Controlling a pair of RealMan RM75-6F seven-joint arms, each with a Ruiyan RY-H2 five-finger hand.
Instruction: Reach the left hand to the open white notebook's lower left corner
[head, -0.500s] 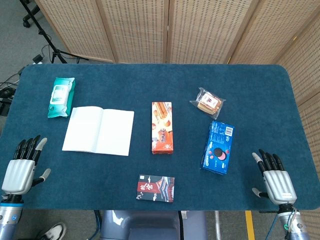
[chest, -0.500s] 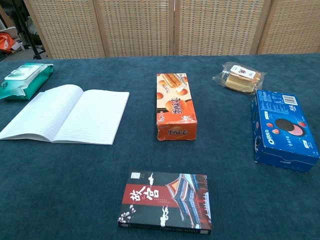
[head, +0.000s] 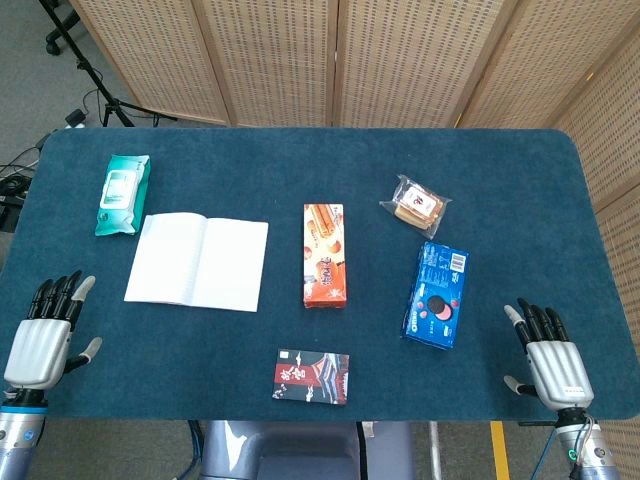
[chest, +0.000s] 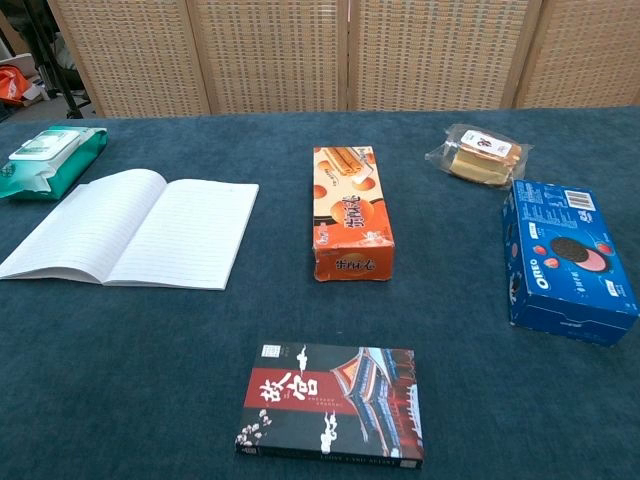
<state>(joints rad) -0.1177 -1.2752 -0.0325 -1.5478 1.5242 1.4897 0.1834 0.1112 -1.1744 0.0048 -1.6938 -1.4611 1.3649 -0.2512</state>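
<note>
The open white notebook (head: 198, 262) lies flat on the left half of the blue table; the chest view shows it too (chest: 135, 229), lined pages up. Its lower left corner sits near the table's front left. My left hand (head: 42, 334) is at the front left edge, palm down, fingers apart, holding nothing, well short of that corner and to its lower left. My right hand (head: 550, 357) hovers open at the front right edge. Neither hand appears in the chest view.
A green wipes pack (head: 122, 194) lies behind the notebook. An orange snack box (head: 324, 254) sits mid-table, a dark red box (head: 313, 376) near the front edge, a blue Oreo box (head: 437, 294) and a wrapped snack (head: 416, 205) on the right.
</note>
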